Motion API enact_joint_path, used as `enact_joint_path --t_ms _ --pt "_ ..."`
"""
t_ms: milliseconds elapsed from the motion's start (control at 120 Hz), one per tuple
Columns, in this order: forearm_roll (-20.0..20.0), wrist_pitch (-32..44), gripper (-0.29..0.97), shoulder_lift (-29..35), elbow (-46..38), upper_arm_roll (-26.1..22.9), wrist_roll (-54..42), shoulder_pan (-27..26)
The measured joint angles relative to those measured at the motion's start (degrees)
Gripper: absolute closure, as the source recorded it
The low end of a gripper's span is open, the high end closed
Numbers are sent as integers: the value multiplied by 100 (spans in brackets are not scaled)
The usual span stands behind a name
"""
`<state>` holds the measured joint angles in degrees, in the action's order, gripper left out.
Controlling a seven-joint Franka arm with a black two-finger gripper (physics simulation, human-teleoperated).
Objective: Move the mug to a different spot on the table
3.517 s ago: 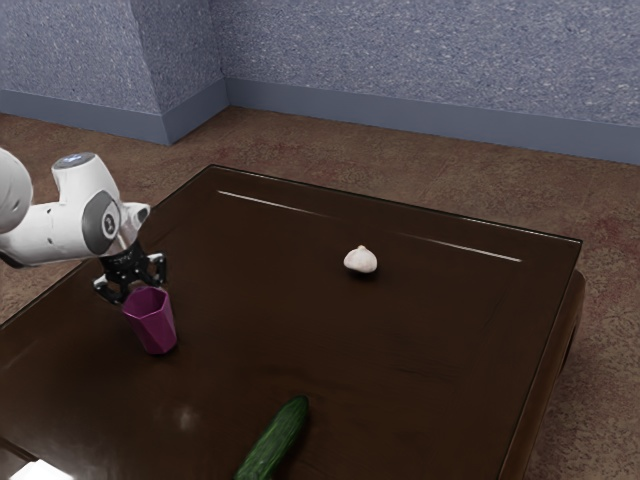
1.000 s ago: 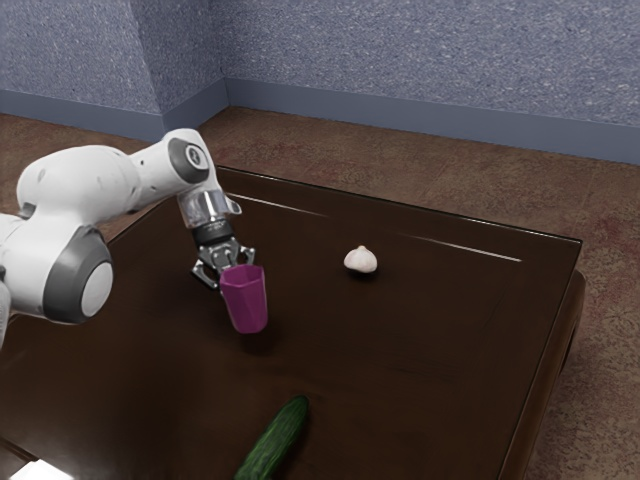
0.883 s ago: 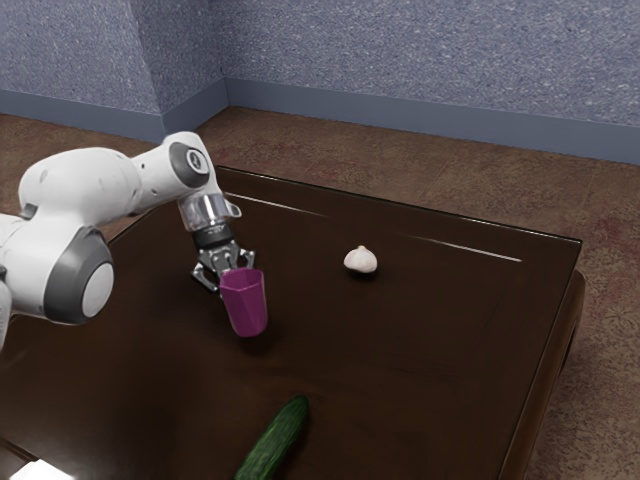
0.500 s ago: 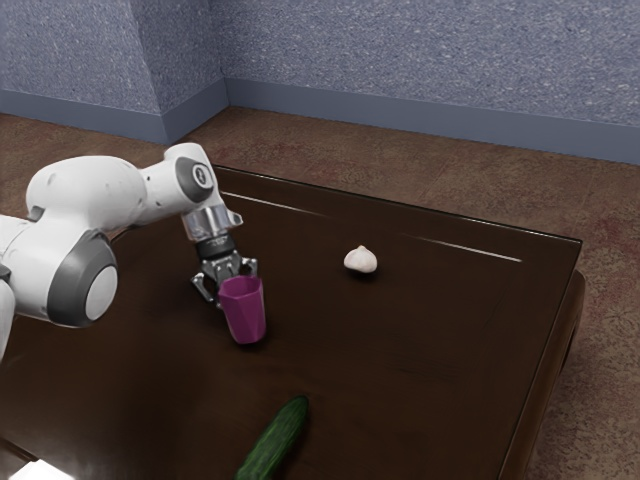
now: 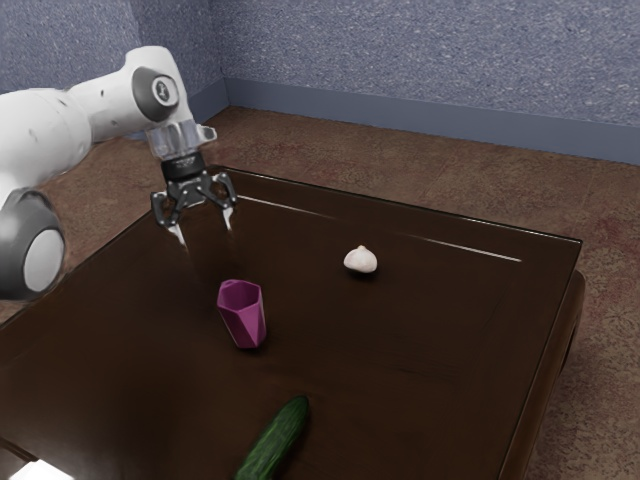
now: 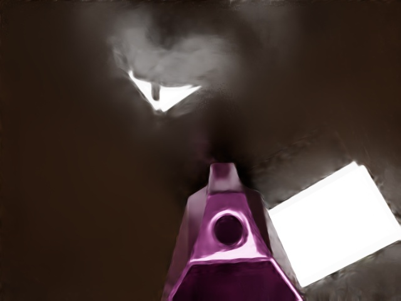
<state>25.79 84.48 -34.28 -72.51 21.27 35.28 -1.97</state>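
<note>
Below the gripper [image 5: 205,228], whose jaws hang spread and empty, the purple mug [image 5: 241,313] stands upright on the dark table [image 5: 450,340], well clear of both fingers. The placing looks done, and seemingly only the arm's withdrawal is left.

Likely a living room at home: low dark wooden table [image 5: 440,340], brown carpet [image 5: 450,170], blue-grey textured walls [image 5: 420,50], baseboard [image 5: 420,115].

claw [image 5: 203,225] let go of mug [image 5: 242,313], risen clear above it, mug now standing mid-table
</note>
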Motion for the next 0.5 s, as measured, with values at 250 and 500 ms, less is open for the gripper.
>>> enact_joint_path --t_ms 250,500 --pt "-2274 271 2 2977 -1362 -1792 -638 -320" --pt "-2448 538 1 3120 -1448 -1983 -1772 -806"
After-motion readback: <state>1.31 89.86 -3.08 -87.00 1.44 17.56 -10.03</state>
